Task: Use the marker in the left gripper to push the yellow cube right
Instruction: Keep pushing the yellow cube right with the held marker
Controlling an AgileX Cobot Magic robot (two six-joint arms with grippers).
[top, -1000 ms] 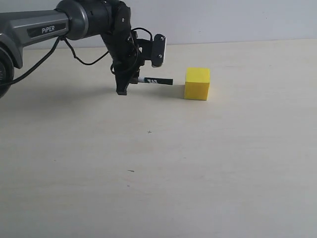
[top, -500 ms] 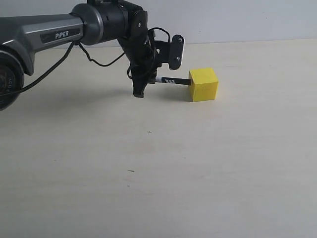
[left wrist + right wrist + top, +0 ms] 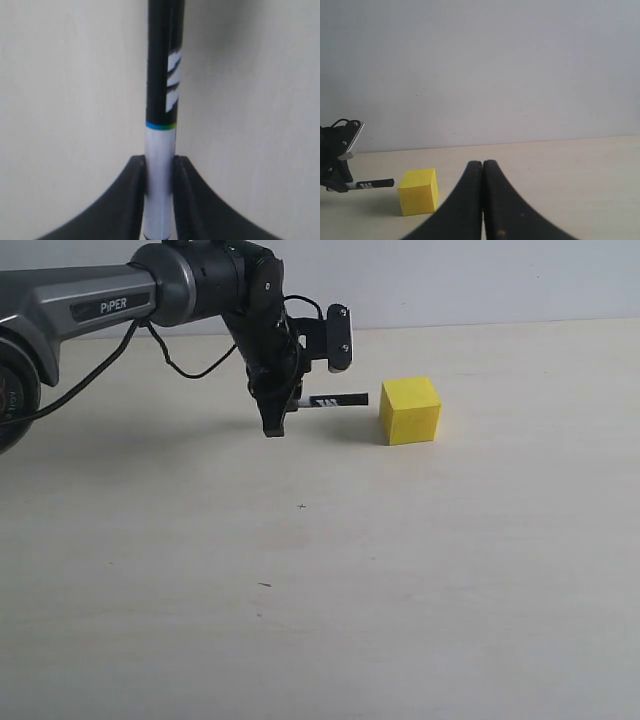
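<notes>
The yellow cube (image 3: 410,410) sits on the pale table, also seen in the right wrist view as the yellow cube (image 3: 418,192). My left gripper (image 3: 283,408) is shut on the marker (image 3: 335,400), which points sideways toward the cube with a small gap between its black tip and the cube's left face. In the left wrist view the black fingers (image 3: 132,200) clamp the white barrel of the marker (image 3: 162,100). The cube is out of that view. My right gripper (image 3: 483,165) is shut with nothing in it, standing apart from the cube; it is outside the exterior view.
The pale table (image 3: 330,580) stretches wide in front of and to the right of the cube. A plain grey wall (image 3: 480,280) runs along its far edge. The left arm's cables (image 3: 190,365) hang near the wrist.
The marker tip pressed the cube a little to the right half a second ago. Since then my left gripper has drawn back to the left, opening a gap between tip and cube.
</notes>
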